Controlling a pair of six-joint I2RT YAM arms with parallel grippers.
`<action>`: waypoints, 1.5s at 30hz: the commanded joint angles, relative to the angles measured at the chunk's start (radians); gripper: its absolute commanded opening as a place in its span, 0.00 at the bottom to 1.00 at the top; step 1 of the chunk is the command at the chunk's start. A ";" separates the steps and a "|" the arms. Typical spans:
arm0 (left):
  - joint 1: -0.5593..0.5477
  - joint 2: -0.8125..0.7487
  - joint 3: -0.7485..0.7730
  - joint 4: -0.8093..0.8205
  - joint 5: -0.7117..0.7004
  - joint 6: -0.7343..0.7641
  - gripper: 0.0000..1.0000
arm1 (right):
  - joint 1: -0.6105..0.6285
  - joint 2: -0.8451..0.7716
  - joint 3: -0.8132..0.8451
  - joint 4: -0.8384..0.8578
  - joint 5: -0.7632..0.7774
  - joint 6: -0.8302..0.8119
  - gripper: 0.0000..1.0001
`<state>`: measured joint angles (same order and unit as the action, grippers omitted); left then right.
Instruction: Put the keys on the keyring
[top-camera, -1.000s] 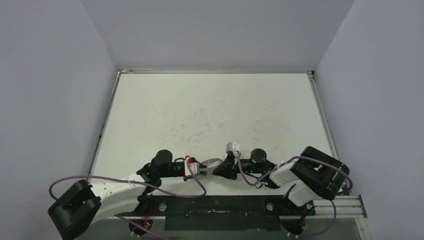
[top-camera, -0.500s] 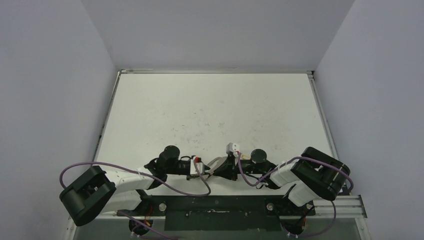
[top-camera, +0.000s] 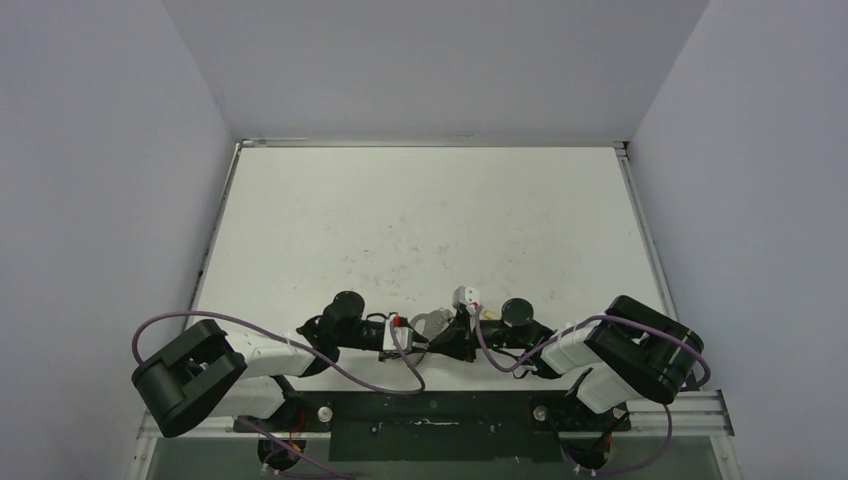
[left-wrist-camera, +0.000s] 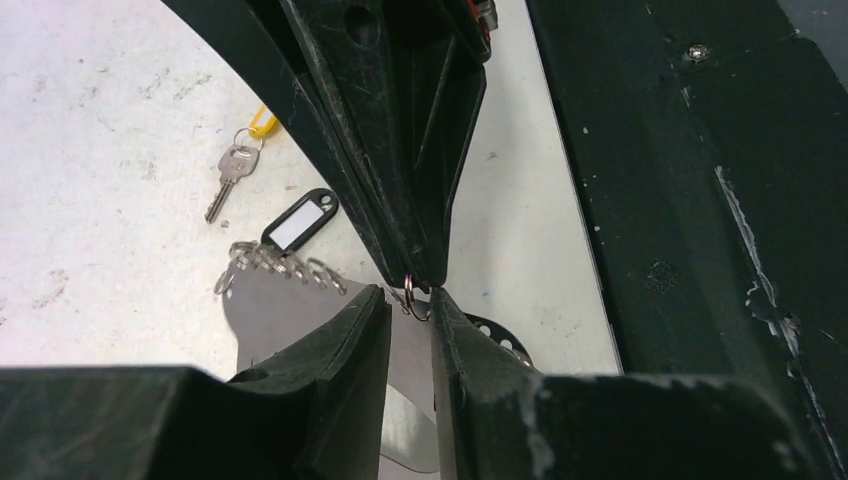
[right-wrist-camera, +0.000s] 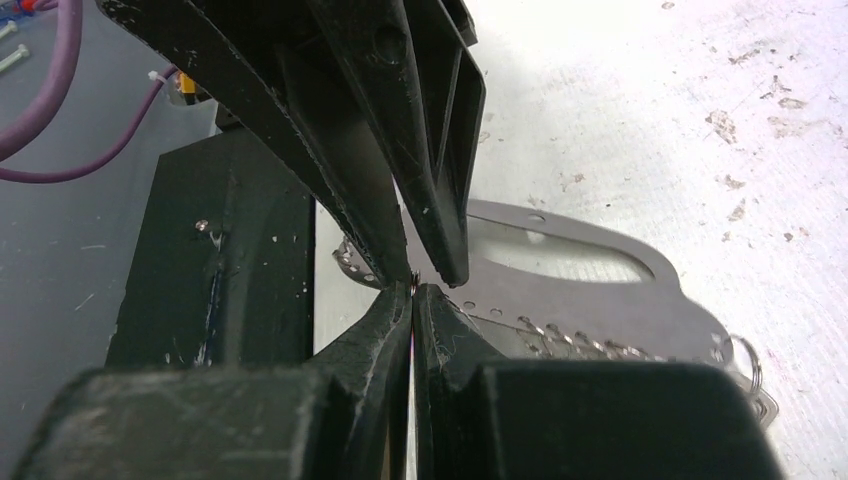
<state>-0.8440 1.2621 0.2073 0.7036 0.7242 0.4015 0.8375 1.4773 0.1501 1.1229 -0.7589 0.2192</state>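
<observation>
two pincers meet tip to tip near the front edge of the table. the right gripper (right-wrist-camera: 412, 293) has its jaws pressed together on a small silver ring (left-wrist-camera: 416, 300), which stands out of its tips. the left gripper (left-wrist-camera: 407, 296) faces it with only a narrow gap between its fingers. the small silver ring sits inside this gap, and i do not see the fingers pressing on it or on anything else.

directly below both hangs the keyring (right-wrist-camera: 600, 300), a large flat silver-grey metal plate with an oval opening, above the scuffed white table (left-wrist-camera: 100, 150). its short chain of small rings (left-wrist-camera: 285, 266) runs along the plate edge; whether the pinched ring is the last link of it, i cannot tell. just beyond the chain lies a black oblong tag (left-wrist-camera: 300, 220) with a white label. farther out lies a small silver key (left-wrist-camera: 228, 173) with a yellow tag (left-wrist-camera: 262, 122) at its head, apart from the keyring.

in my judgement the step in hand is preparing the ring: one pincer holds it so that the other can work on it. the visible key is not threaded, so the task looks early. the next move calls for very fine alignment, because the thin ring may slip or turn in the grip, and then a key must be fetched.
</observation>
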 joint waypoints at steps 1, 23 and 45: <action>-0.016 0.032 0.037 0.060 0.035 -0.024 0.19 | 0.000 -0.033 0.010 0.098 0.004 -0.012 0.00; -0.017 -0.035 0.062 -0.129 -0.123 -0.037 0.00 | -0.002 -0.373 0.026 -0.341 0.189 -0.201 0.48; -0.040 -0.217 0.063 -0.312 -0.214 0.014 0.00 | 0.188 -0.347 0.218 -0.735 0.309 -0.525 0.37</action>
<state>-0.8764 1.0611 0.2146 0.4503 0.5323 0.4057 0.9760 1.1122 0.2760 0.4801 -0.5308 -0.1940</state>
